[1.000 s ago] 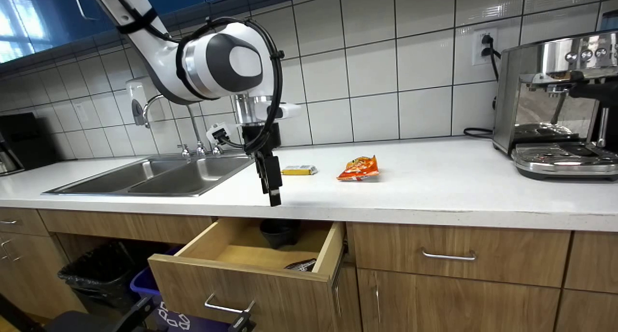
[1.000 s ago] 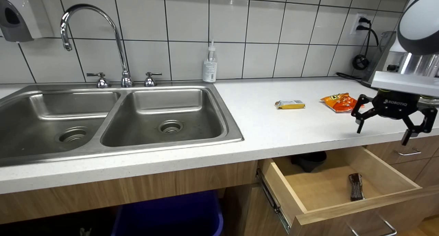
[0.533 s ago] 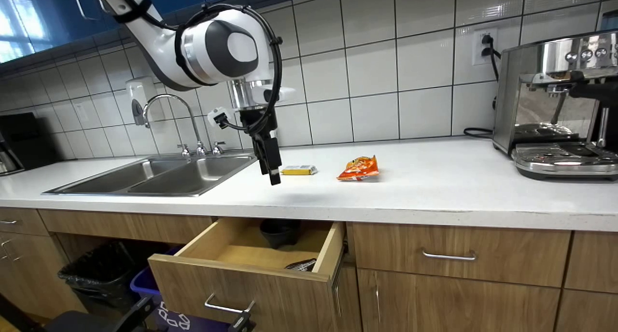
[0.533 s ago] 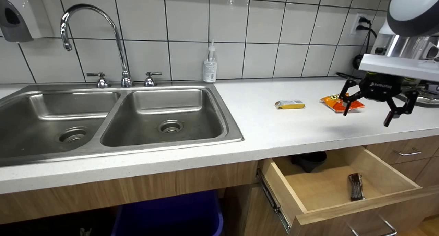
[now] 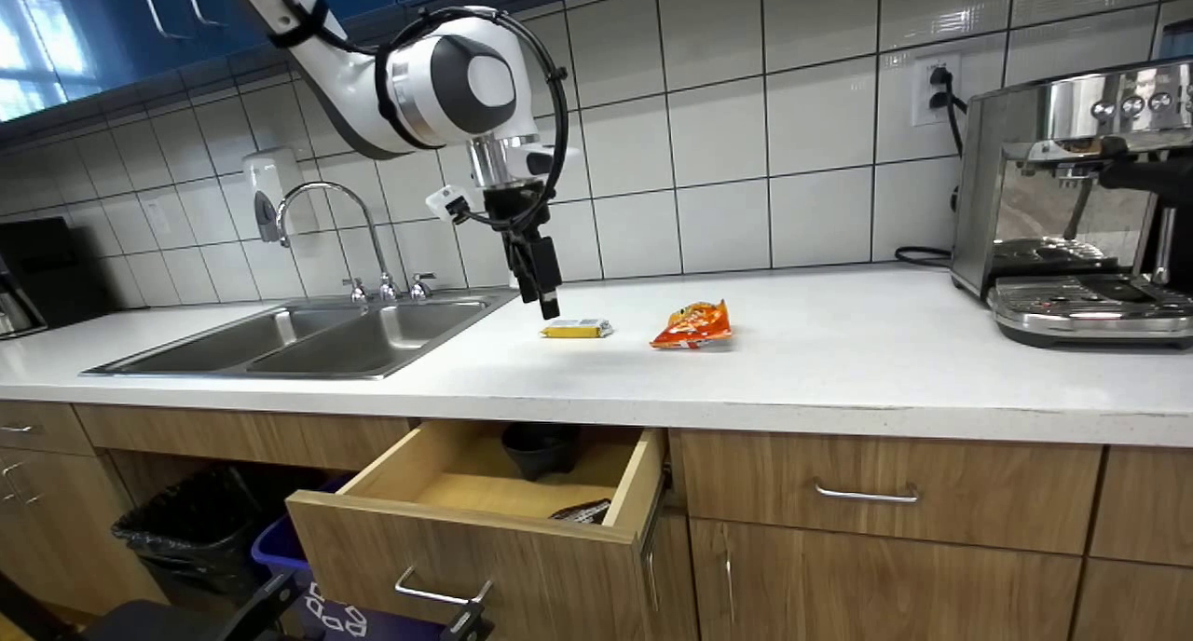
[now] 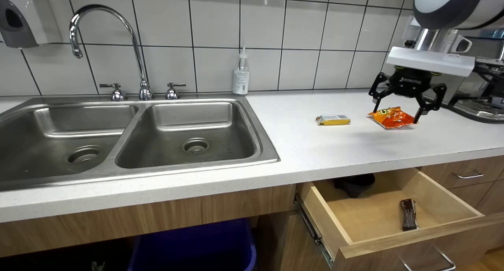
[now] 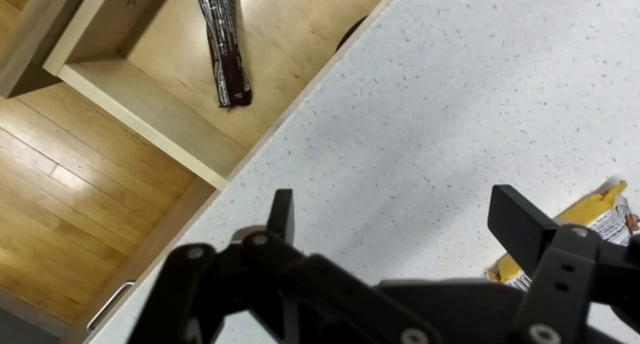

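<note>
Two parted jaws hang near the yellow packet (image 6: 333, 120).

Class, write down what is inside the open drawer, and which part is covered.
Inside the drawer are a black bowl and a dark brown wrapped bar. The countertop covers the drawer's back end, so anything there cannot be seen.

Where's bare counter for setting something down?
Free: counter between the orange bag and the espresso machine; a smaller patch between the sink and yellow-wrapped bar. Crowded: around bar and bag, with the open gripper hanging over the counter nearby.
</note>
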Controlling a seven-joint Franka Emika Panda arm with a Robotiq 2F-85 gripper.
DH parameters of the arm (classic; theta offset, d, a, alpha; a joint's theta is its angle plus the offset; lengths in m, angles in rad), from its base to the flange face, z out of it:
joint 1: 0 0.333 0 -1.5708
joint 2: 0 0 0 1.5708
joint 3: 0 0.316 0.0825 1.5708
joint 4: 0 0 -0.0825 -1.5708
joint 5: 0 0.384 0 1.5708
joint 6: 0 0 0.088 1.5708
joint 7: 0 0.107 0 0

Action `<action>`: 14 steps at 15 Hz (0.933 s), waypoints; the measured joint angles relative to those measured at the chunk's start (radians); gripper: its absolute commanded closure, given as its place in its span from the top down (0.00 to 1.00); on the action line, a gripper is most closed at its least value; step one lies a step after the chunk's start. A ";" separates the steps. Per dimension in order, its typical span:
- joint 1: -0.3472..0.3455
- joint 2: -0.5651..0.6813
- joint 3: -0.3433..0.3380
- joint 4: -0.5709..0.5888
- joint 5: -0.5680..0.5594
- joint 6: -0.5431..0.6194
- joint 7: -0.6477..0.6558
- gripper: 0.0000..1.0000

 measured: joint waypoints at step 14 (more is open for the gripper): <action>0.020 0.316 0.002 0.442 0.039 -0.159 0.012 1.00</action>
